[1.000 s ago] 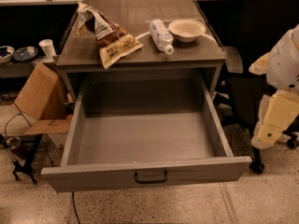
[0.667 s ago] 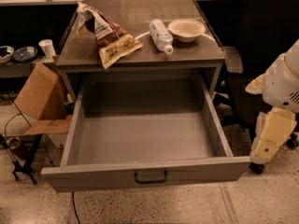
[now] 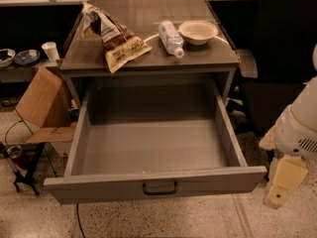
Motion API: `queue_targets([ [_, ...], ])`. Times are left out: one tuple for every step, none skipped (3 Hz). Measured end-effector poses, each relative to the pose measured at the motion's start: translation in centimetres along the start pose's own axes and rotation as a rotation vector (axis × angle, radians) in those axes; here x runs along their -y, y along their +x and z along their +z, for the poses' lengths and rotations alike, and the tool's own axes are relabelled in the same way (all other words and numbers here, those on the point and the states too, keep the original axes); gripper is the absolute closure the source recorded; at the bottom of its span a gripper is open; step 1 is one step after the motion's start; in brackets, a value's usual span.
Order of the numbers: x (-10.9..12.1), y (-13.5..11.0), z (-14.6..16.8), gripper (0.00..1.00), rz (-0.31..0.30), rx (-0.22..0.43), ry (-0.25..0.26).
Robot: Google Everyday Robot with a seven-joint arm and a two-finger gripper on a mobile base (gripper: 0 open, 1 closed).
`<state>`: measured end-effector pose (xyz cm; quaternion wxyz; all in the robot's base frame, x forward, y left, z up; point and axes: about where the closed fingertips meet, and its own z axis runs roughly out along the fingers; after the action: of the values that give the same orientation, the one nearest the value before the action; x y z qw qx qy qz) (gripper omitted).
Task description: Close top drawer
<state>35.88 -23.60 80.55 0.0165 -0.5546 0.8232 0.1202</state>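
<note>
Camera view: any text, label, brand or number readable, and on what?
Nothing is legible.
Snack bag: printing too blurred to read.
Water bottle: label too blurred to read.
Top drawer, bowl, cardboard box: no text visible.
Gripper, low at the right beside the drawer front: no readable marking.

Office-like lab: speckled terrazzo floor (image 3: pixel 198 219), black office chair (image 3: pixel 285 38), brown cardboard box (image 3: pixel 42 100) beside a grey metal cabinet (image 3: pixel 148 21); the robot's cream gripper (image 3: pixel 277 195) hangs at lower right.
</note>
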Motion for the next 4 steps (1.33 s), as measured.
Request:
queue_targets([
  [-1.2, 1.6, 3.0, 0.40, 0.026, -0.024, -0.087],
  [-1.8, 1.0, 7.3, 0.71, 0.005, -0.045, -0.192],
  [-1.4, -0.6, 10.3, 0.94, -0.034, -0.053, -0.240],
  [-0.3, -1.1, 12.8, 1.00, -0.045, -0.052, -0.243],
])
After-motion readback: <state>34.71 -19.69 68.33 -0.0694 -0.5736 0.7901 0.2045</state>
